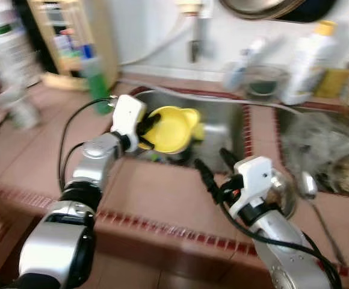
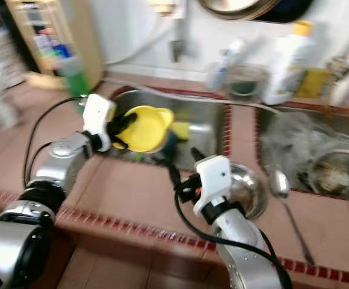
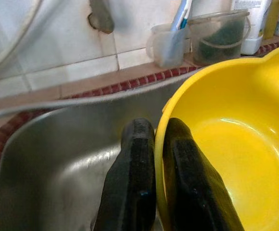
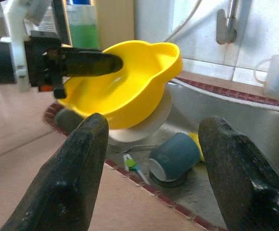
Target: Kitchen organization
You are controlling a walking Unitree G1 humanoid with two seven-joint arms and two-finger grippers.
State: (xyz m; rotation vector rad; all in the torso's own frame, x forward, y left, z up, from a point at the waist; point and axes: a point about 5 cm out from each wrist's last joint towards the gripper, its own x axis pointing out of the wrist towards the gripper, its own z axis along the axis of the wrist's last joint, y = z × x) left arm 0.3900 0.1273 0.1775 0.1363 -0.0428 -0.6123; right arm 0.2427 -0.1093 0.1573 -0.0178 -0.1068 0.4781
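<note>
Left tool [image 1: 145,127] pinches yellow bowl [image 1: 171,127] rim, bowl tilted over sink [image 1: 222,123].

Yellow bowl [image 1: 169,128] over a grey steel sink [image 1: 222,129], with a blue-grey cup [image 4: 174,156] beneath it. Counter [image 1: 156,195] is pinkish-brown tile with a dark red patterned border; wall is white tile. Left gripper [image 3: 158,159] and right gripper [image 4: 154,144] have black fingers, white housings and silver arms; green bottle [image 1: 96,75], white bottle with yellow cap [image 1: 310,60].
</note>
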